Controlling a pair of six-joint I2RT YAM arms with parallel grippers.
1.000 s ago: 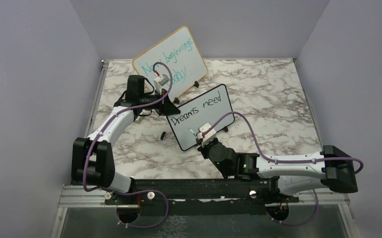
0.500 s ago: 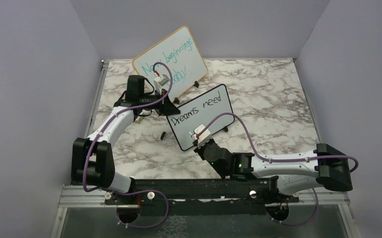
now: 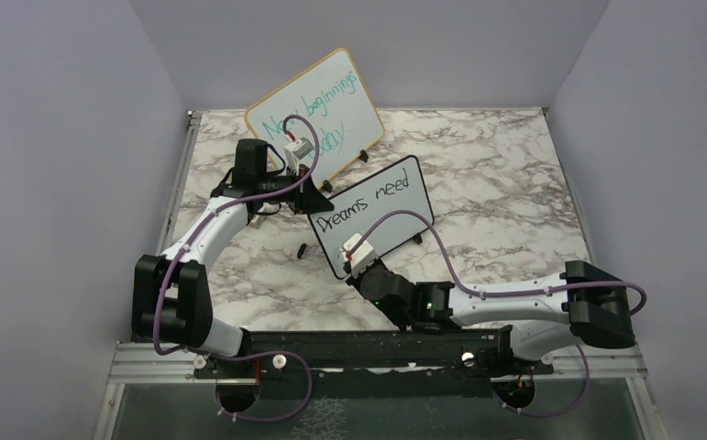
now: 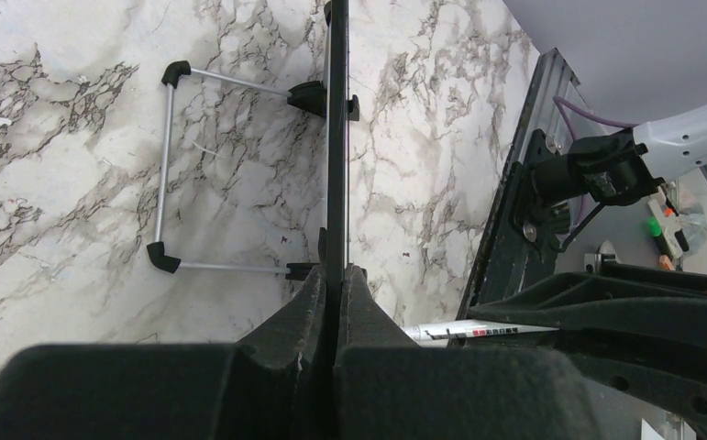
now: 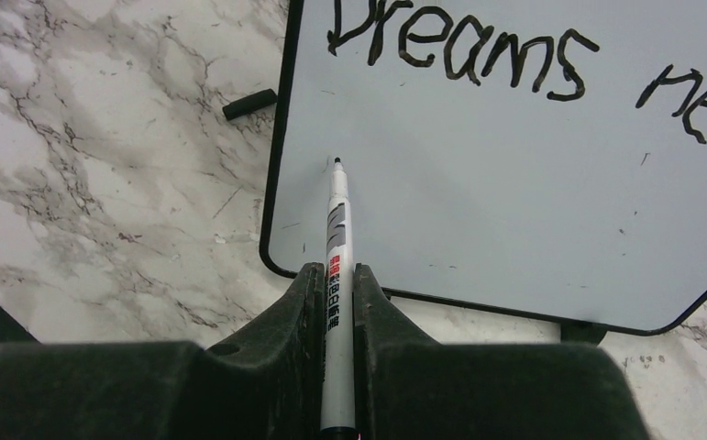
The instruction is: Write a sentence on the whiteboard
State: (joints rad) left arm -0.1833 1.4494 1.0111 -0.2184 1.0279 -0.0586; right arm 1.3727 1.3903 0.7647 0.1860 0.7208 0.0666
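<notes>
Two grips: left gripper (image 4: 336,286) pinches whiteboard (image 5: 514,183) edge, long axis near-left to far-right; right gripper (image 5: 338,275) holds marker (image 5: 336,215), tip by left edge, blank room under sentence (image 5: 478,55).

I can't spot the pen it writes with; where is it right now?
In the right wrist view, the marker is clamped in the right gripper, its tip near the whiteboard's left edge, below the word "Dreams".
</notes>
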